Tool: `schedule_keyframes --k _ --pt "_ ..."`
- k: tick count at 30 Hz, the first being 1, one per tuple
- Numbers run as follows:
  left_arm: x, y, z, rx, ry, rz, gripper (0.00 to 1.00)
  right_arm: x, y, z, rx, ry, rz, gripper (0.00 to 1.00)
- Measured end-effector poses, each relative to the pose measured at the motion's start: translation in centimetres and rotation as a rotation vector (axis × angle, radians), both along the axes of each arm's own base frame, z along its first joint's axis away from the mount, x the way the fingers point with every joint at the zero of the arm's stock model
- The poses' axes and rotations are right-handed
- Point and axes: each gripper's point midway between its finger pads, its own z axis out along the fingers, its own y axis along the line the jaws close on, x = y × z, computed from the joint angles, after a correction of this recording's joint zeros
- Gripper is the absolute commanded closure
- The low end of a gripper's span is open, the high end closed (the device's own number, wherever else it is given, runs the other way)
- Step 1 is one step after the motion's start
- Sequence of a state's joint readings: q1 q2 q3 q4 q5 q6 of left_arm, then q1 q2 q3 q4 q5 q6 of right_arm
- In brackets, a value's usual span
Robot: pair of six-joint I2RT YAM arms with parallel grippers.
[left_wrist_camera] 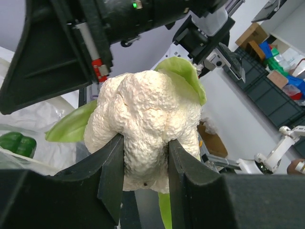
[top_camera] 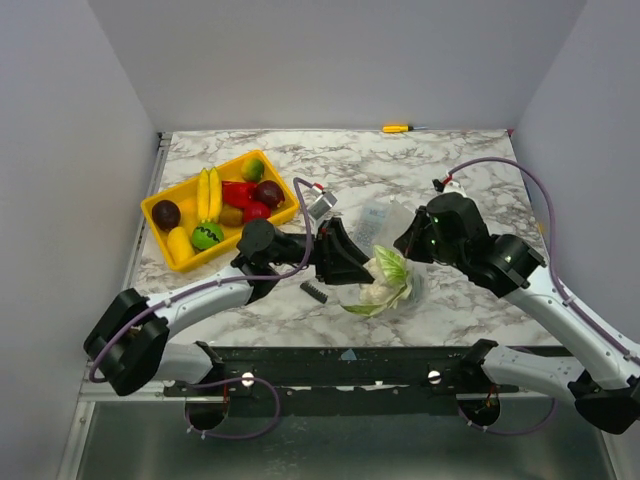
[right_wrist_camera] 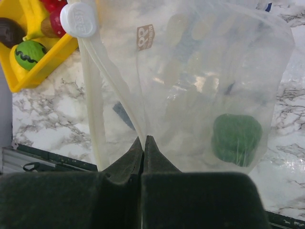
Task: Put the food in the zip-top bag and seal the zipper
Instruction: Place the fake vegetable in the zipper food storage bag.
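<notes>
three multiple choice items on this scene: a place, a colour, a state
1. Where is the yellow tray in the top view? A upper left B upper right C bottom centre
2. What colour is the food piece inside the zip-top bag? A red B green C purple
3. The left gripper is: A open and empty B shut on the cauliflower C out of view
Answers: 1 A, it sits at the far left. 2 B, green shows through the clear film. 3 B, the white head is clamped on both sides.
</notes>
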State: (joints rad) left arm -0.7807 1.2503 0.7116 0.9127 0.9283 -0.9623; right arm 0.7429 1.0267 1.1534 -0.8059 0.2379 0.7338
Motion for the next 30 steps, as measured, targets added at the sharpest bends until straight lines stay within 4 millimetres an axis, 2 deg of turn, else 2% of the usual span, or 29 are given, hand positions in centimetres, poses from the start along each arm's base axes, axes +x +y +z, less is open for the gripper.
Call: schedule_keyframes --k 7,10,14,18,23,30 --pt "1.3 -1.4 -1.7 -0.009 0.068 -0.014 1.0 -0.2 -0.1 0.7 0.033 -0.01 -0.009 1.0" --pt "1.7 -1.3 -2.1 -0.014 0.08 0.018 1.0 -0.3 -0.1 0.9 0.044 -0.013 -0.013 1.0" --pt "2.8 -0.9 -4.1 0.012 0.13 0.086 1.0 -0.6 -0.1 1.3 0.058 -0.018 -0.006 1.0" --pt "3.8 -0.8 -5.0 0.025 0.164 0.143 1.0 -0.7 0.1 1.3 0.065 -0.012 0.004 1.0" --pt "5.4 -0.6 -5.4 0.063 0.201 0.26 1.0 -1.0 0.5 1.4 0.087 0.001 0.023 1.0" --pt "8.7 0.1 -6.0 0.195 0.255 0.502 1.0 -1.3 1.3 1.9 0.131 0.005 0.044 1.0"
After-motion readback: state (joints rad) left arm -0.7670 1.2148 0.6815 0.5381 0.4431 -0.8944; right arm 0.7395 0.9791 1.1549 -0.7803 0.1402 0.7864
